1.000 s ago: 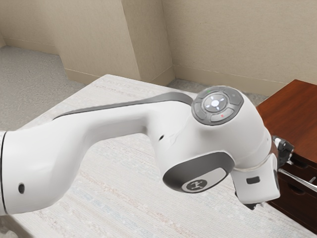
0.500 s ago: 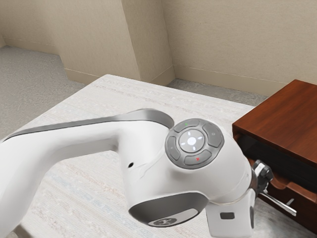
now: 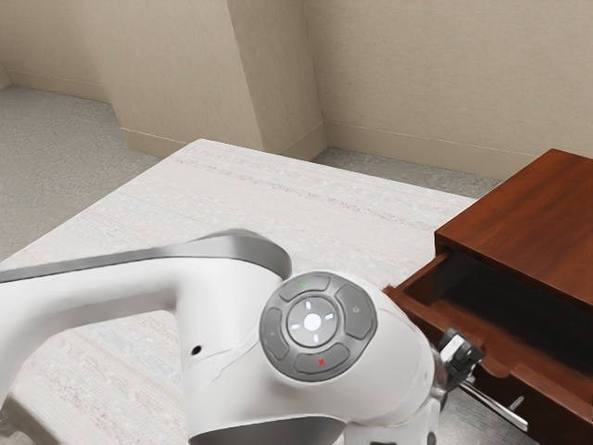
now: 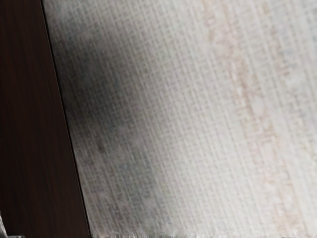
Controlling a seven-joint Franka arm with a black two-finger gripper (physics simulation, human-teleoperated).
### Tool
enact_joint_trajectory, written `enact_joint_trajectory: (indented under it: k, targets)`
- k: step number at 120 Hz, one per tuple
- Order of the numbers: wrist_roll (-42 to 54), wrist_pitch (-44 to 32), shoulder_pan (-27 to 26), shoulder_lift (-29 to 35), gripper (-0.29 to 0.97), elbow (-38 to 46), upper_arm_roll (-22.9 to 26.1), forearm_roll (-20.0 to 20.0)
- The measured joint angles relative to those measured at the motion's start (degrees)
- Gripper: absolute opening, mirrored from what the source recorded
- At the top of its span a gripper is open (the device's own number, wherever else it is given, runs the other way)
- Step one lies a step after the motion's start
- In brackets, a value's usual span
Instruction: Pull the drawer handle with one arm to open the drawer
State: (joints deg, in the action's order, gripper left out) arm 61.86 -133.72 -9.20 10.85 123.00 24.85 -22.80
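Exterior view: the white seven-joint robot arm enters from the exterior view's left and fills the lower foreground, its round grey wrist cap with a white centre light facing the camera. Beyond the wrist, the black two-finger gripper projects toward the exterior view's right and meets the near end of the slim silver metal bar handle. The bulk of the wrist hides most of the gripper, so it cannot be told whether it is open or closed on the handle. The handle lies along the front of the dark red-brown wooden drawer, which stands partly out of the matching dark red-brown wooden cabinet. A dark open cavity shows between the drawer front and the cabinet body. The cabinet rests at the exterior view's right edge of the pale, woven-textured table top. Behind the table lie grey carpet and beige walls. Wrist view: a dark brown wooden surface meets the pale table top along a straight edge. Which part of the furniture this is cannot be told. A soft grey shadow falls on the table just beside that edge.
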Motion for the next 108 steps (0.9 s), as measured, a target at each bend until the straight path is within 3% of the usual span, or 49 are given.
enact_joint_trajectory:
  k: [19,30,39,47,69,77,84,99,108]
  targets:
    - [-0.03,-0.2,-9.65,3.59,0.3,3.4,-8.75,-1.67]
    - [-0.15,-0.41,-11.69,4.98,0.18,4.73,-10.53,-2.93]
    - [-0.3,-0.29,-6.68,6.24,0.33,5.07,-10.72,-2.2]
    - [-0.21,0.09,-5.38,7.61,0.4,5.09,-10.71,-0.7]
    - [-0.15,1.21,-10.55,13.61,0.58,4.03,-12.22,1.09]
    - [-0.65,4.27,-16.97,14.11,0.61,-1.34,-17.42,3.04]
    - [-2.82,9.36,-19.37,12.51,0.63,-9.35,-20.82,6.11]
    - [-12.73,27.85,-20.01,3.7,0.66,-31.2,-23.06,9.17]
    - [-19.34,38.0,-18.46,-0.7,0.67,-37.17,-26.03,9.81]
